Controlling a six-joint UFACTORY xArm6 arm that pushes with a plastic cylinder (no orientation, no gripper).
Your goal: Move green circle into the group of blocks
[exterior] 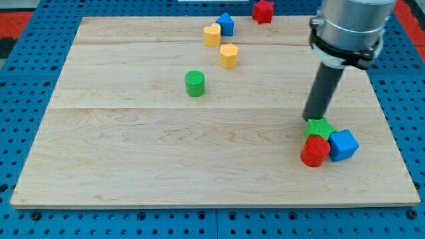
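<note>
1 green block in front of tip

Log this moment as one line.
my tip: at green block | group: with red cylinder, blue cube | green circle: apart, unmoved

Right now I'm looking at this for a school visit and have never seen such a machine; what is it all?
It is a robot arm with no hand. It ends in a dark rod, and my tip slides over the wooden board to push blocks. Nothing is held. There is one picture, from one camera looking down at the board; where it is mounted isn't recorded. My tip touches the upper edge of a green block at the view's lower right, clustered with a red cylinder and a blue cube. The green circle stands alone left of centre. Near the view's top are two yellow blocks, a blue block and a red block.
</note>
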